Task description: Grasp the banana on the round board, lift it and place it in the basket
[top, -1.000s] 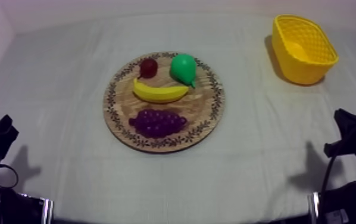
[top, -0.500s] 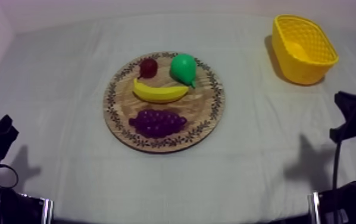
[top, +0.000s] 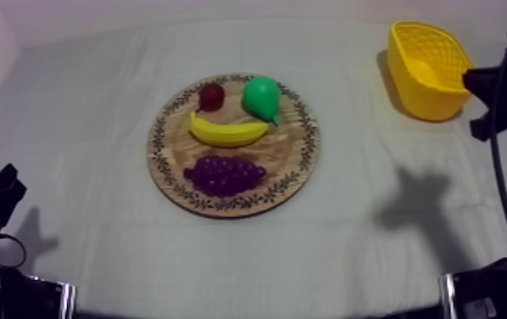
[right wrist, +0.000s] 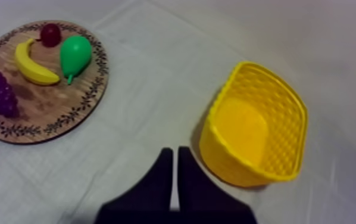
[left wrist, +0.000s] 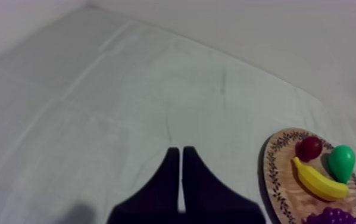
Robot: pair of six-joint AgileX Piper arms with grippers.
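The yellow banana (top: 227, 131) lies across the middle of the round wooden board (top: 299, 161), with nothing touching it. The yellow basket (top: 409, 85) stands empty at the far right of the table. My right gripper (top: 480, 102) hangs in the air just right of the basket, far from the board. Its fingers (right wrist: 164, 173) lie together as a narrow wedge, shut on nothing, beside the basket (right wrist: 234, 161), with the banana (right wrist: 33, 65) off on the board (right wrist: 43, 110). My left gripper (top: 2, 188) rests at the near left, shut (left wrist: 181, 152), well short of the board (left wrist: 281, 179).
On the board, a green pear (top: 261, 97) and a small red fruit (top: 211, 96) lie just behind the banana. A bunch of purple grapes (top: 225, 174) lies in front of it. The right arm's shadow (top: 414, 204) falls on the cloth in front of the basket.
My right arm has lifted from the near right edge and swung up beside the basket; its shadow has shifted with it. The left arm and the fruit have stayed put.
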